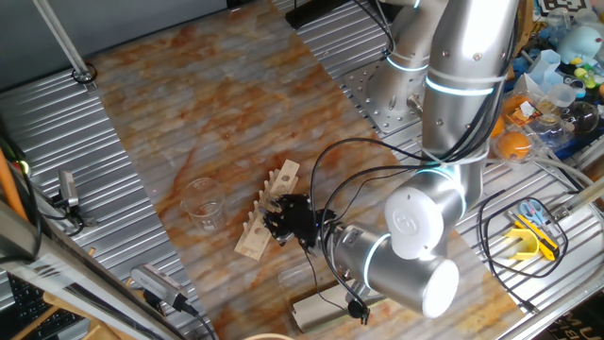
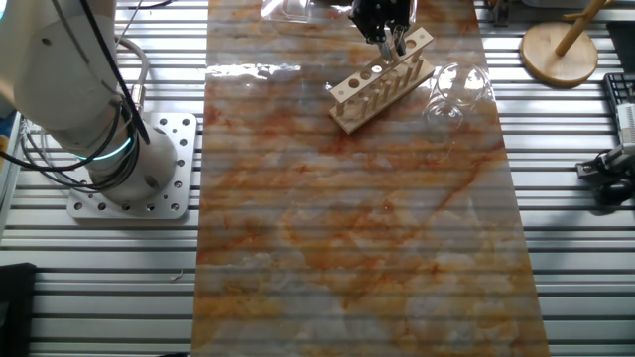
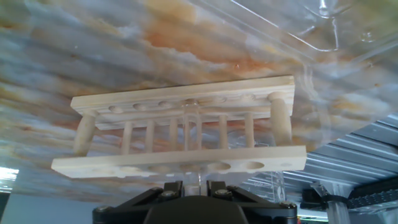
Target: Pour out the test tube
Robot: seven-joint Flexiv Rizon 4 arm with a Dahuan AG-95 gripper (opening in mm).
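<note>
A thin clear test tube [image 3: 191, 127] stands upright in a middle hole of the wooden rack [image 3: 186, 99], and its upper end runs in between my fingers. My gripper [image 3: 194, 182] sits just above the rack [image 1: 267, 210] with the jaws drawn in close against the tube's sides. In the other fixed view the gripper [image 2: 394, 40] hangs over the middle of the rack [image 2: 382, 84]. A squat clear glass beaker [image 1: 203, 203] stands on the marbled mat beside the rack, also seen as the beaker [image 2: 451, 94] to the rack's right.
A clear plastic tray [image 3: 323, 31] lies on the mat beyond the rack. A round wooden stand [image 2: 561, 45] sits on the metal table off the mat. The arm's base [image 2: 129, 188] is bolted at the left. Cluttered items [image 1: 557, 76] crowd the far corner.
</note>
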